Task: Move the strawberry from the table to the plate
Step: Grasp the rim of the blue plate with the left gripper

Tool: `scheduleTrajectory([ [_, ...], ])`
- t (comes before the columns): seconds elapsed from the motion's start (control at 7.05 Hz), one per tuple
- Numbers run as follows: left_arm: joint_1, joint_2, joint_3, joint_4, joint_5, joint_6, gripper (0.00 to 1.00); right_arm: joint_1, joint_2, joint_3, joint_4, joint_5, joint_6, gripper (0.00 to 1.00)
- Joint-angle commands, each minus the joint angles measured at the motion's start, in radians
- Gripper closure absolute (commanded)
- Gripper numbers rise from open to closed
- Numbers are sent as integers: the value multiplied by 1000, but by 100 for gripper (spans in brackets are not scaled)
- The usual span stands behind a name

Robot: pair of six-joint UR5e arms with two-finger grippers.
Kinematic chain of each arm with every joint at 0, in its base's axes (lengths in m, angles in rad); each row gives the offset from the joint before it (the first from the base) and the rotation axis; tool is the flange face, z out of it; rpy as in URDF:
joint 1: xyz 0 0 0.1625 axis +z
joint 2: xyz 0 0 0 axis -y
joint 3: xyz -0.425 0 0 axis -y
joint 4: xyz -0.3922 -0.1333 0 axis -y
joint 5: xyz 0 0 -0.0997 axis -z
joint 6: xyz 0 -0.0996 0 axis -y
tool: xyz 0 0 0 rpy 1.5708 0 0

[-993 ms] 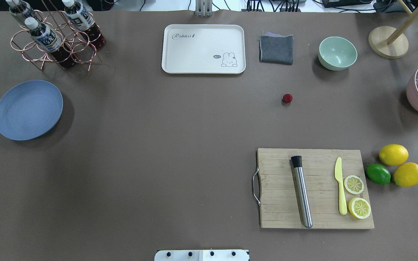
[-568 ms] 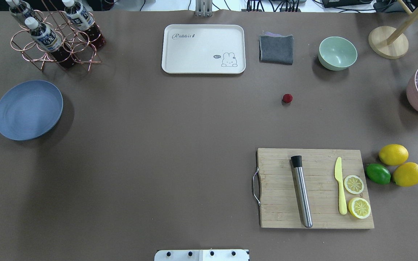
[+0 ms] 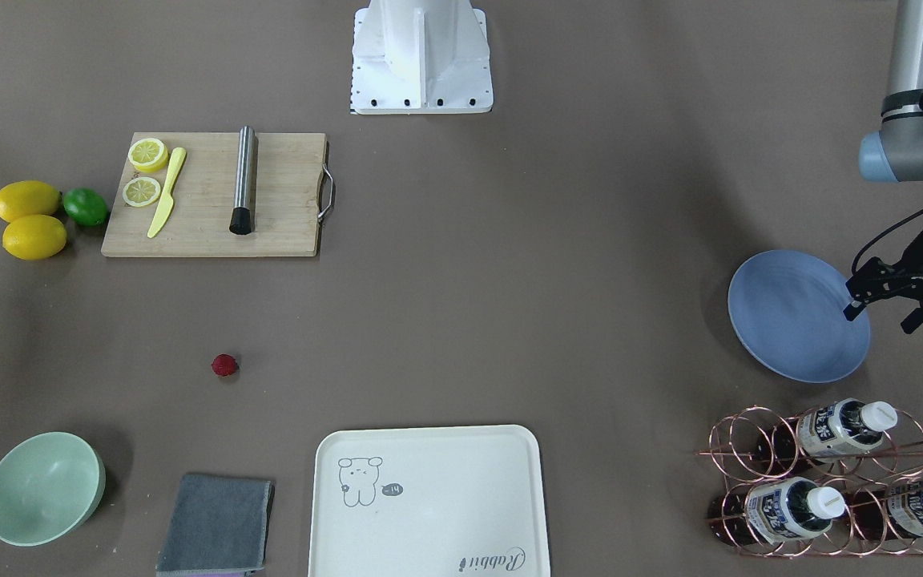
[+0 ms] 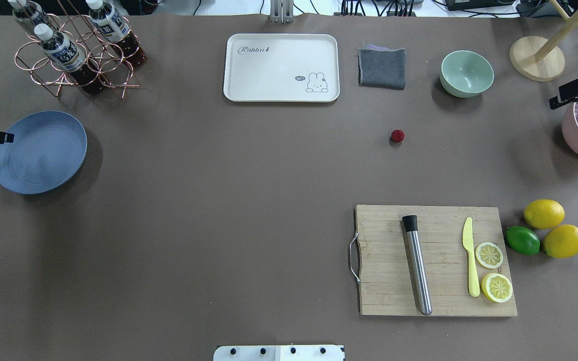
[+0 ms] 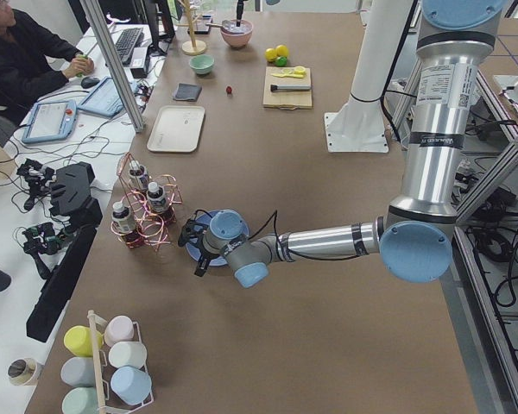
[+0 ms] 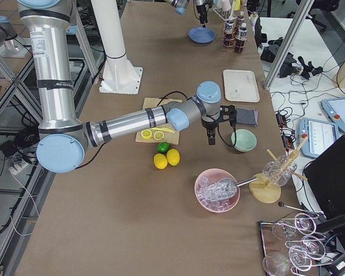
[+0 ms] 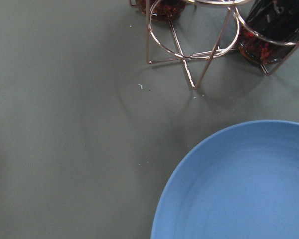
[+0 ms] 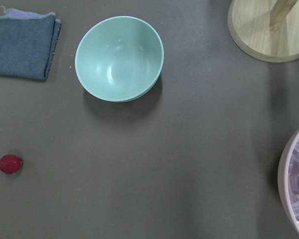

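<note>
The strawberry [image 4: 397,136] [image 3: 224,365] [image 8: 10,164] lies alone on the table [image 4: 219,210], right of centre, with nothing touching it. The blue plate [image 4: 40,153] [image 3: 798,316] [image 7: 239,189] sits empty at the table's left end. My left gripper [image 3: 880,318] hovers over the plate's outer rim, open and holding nothing. My right gripper [image 6: 221,127] hangs above the table at the far right, between the mint bowl and the pink bowl, well to the right of the strawberry. Its fingers stand apart and hold nothing. In the overhead view both grippers reach in from the edges.
A wooden cutting board [image 4: 384,281] with a muddler, yellow knife and lemon slices lies front right, lemons and a lime beside it. A mint bowl [image 4: 466,73], grey cloth [image 4: 382,67], cream tray [image 4: 281,67], bottle rack [image 4: 76,50] and pink ice bowl [image 4: 577,135] line the far side.
Both grippers have come into the overhead view: the left from the left edge over the plate's rim, the right from the right edge by the pink bowl. The strawberry has not moved.
</note>
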Motion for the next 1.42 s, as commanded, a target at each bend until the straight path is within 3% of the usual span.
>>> scheduleTrajectory([
  [0.0, 16, 3, 7, -9, 0, -83, 6, -4, 0, -2, 3, -7, 6, 0],
  [0.28, 16, 3, 5, -11, -1, -140, 74, -4, 5, -3, 2, -10, 8, 0],
  [0.99, 18, 5, 10, -12, 0, -135, 72, -4, 3, -9, 2, -23, 8, 0],
  [1.14, 18, 3, 7, -11, 0, -144, 100, -4, 3, -15, 2, -24, 8, 0],
  [1.28, 18, 0, 5, -9, 0, -146, 100, -2, 3, -16, 2, -26, 8, 0],
])
